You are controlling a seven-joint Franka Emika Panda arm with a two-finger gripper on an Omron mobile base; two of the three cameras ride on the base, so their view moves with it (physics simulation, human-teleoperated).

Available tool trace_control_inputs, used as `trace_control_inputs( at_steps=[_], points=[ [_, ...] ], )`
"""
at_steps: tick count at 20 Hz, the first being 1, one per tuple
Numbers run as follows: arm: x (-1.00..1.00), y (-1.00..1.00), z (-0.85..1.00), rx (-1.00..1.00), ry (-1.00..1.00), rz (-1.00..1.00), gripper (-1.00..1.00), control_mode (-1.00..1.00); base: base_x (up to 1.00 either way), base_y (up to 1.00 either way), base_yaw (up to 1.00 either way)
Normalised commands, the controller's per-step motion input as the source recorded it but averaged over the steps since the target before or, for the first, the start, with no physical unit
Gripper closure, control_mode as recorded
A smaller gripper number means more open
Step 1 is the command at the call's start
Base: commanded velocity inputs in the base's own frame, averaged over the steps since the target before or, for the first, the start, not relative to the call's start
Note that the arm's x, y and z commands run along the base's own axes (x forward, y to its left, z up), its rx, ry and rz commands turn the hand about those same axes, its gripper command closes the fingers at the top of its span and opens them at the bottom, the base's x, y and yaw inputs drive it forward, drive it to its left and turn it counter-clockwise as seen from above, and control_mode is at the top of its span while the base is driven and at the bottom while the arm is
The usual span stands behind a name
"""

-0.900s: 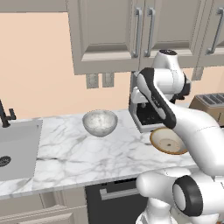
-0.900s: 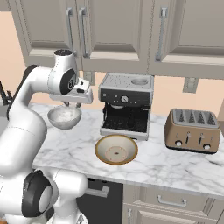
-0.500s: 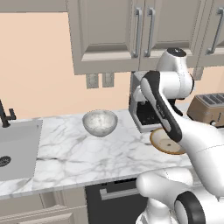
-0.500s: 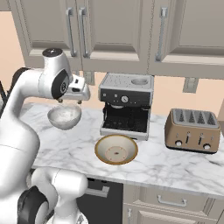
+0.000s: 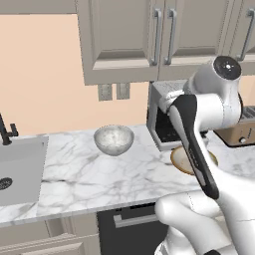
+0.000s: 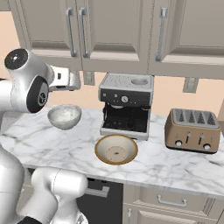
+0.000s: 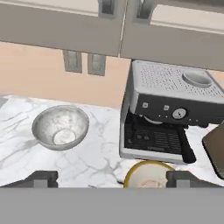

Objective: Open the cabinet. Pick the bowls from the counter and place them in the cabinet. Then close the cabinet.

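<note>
Left to right across the counter [image 5: 99, 174]: steel sink [image 5: 20, 167] at the far left, then the grey-white marbled bowl [image 5: 114, 139], the coffee machine [image 5: 164, 122], the tan bowl [image 6: 116, 149] just in front of it, and the toaster [image 6: 192, 130] at the right end. Both bowls unmoved, upright on the marble and well apart from each other.

Changed in the last second: hand moved only a little, still low over the marbled bowl and well below the wall cabinet [image 6: 76, 26], with the big upper joint swung outward towards the edge of both base views. No change to the cabinet itself: both panelled doors shut, bar handles [image 5: 158, 35] untouched.

Probable meaning for the task: still at the first step, opening the cabinet, with the swing looking like a move towards the handles. Nothing stowed yet.

Pose now: forearm roughly level and pointing towards the back wall. From the hand view, looking slightly down over the marbled bowl [image 7: 60, 127] and the coffee machine [image 7: 168, 113], with the door bottoms along the top edge.

Gripper [image 7: 111, 177] spread wide, the two dark fingertips [image 7: 41, 177] far apart, holding and touching nothing. Seen from the right base view, gripper [image 6: 72, 81] above the marbled bowl [image 6: 64, 116] and clear of it.
</note>
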Motion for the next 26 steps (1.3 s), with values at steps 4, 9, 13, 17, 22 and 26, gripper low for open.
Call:
trace_control_inputs(
  at_steps=[4,9,13,17,22,26],
  points=[
    [-0.31,0.00,0.86,-0.06,-0.38,0.01,-1.00,-1.00,0.00,0.00,0.00],
    [-0.08,-0.01,0.70,-0.01,-0.28,0.00,-1.00,-1.00,0.00,0.00,0.00],
    [0.00,-0.06,0.60,0.00,-0.16,0.02,-1.00,-1.00,0.00,0.00,0.00],
    [0.00,-0.23,0.49,0.02,-0.11,0.12,-1.00,-1.00,0.00,0.00,0.00],
    [0.00,-0.35,0.33,0.11,-0.01,0.10,-1.00,-1.00,0.00,0.00,0.00],
    [0.19,-0.08,0.17,0.08,0.03,0.04,-1.00,-1.00,0.00,0.00,0.00]
  ],
)
